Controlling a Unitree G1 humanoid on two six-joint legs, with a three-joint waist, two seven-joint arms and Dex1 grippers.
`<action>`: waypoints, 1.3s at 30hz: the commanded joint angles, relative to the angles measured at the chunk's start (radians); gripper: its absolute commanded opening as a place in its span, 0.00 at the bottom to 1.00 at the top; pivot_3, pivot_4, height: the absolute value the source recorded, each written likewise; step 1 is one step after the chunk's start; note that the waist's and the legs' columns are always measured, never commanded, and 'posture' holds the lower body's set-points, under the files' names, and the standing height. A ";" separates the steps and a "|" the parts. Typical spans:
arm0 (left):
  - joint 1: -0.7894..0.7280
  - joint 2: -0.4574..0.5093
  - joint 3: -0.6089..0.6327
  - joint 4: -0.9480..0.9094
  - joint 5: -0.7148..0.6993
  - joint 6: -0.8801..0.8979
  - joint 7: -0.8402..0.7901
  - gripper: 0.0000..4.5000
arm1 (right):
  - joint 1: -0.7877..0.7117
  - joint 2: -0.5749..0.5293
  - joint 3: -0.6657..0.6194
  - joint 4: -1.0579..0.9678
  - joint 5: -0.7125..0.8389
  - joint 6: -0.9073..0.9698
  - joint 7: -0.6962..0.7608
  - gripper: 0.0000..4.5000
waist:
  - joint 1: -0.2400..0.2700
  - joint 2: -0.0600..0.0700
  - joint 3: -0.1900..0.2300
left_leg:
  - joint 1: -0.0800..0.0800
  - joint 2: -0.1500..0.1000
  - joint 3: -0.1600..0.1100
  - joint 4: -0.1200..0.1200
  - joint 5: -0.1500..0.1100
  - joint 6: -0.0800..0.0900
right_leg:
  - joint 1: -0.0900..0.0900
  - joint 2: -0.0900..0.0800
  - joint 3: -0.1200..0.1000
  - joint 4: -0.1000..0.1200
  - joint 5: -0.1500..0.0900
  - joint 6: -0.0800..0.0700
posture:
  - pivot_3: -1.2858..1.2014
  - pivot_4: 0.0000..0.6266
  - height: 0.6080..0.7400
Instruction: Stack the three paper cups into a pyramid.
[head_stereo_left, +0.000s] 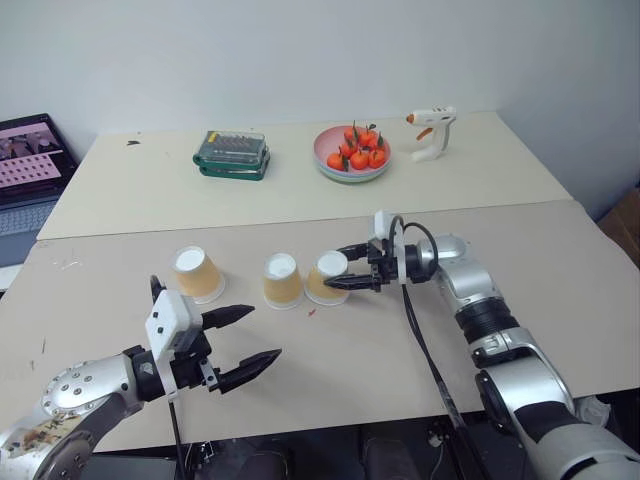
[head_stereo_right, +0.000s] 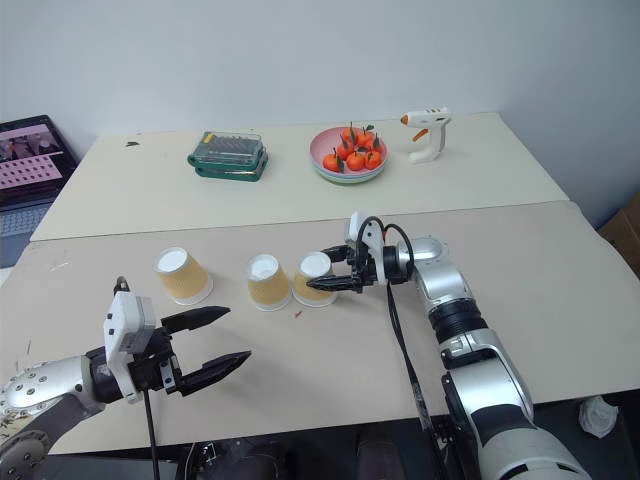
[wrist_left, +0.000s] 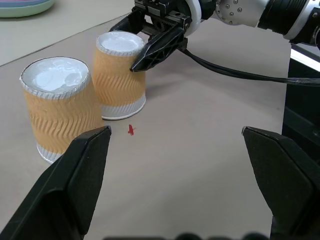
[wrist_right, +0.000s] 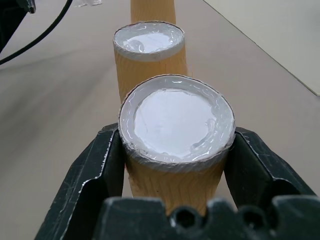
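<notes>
even, soft indoor light from above, bright pale worktop (head_stereo_left: 300, 190), faint short shadows beside the paper cups (head_stereo_left: 283, 280), mild glare on the cups' white tops, near jaws slightly soft in the wrist views, far background blurred

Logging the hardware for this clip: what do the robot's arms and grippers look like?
Both arms are silver-grey metal with black joint sections. Each ends in a white wrist block carrying two black pointed fingers: left gripper, right gripper. A black cable runs along the right arm.
</notes>
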 joint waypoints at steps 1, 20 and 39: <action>0.000 -0.006 0.003 -0.023 0.000 -0.017 0.009 1.00 | -0.030 0.015 -0.026 0.025 0.010 -0.019 -0.001 0.79 | -0.001 0.000 0.000 | 0.000 0.000 0.000 0.000 0.000 0.000 | 0.000 0.000 0.000 0.000 0.000 0.000 | 0.52 0.24 0.89; 0.034 -0.107 0.117 0.043 -0.106 0.005 0.102 1.00 | 0.182 -0.252 -0.161 -0.335 0.150 0.287 0.082 1.00 | 0.007 0.000 0.000 | -0.002 0.000 0.000 0.000 0.000 0.000 | 0.000 0.000 0.000 -0.002 0.000 0.000 | 0.52 0.24 0.89; 0.050 -0.186 0.161 0.225 0.118 -0.116 0.223 1.00 | 0.185 -0.244 -0.229 -0.653 0.283 0.420 -0.140 1.00 | 0.006 -0.001 0.001 | 0.001 0.004 0.003 -0.002 -0.001 0.001 | 0.003 0.003 0.001 -0.006 0.000 -0.001 | 0.52 0.24 0.89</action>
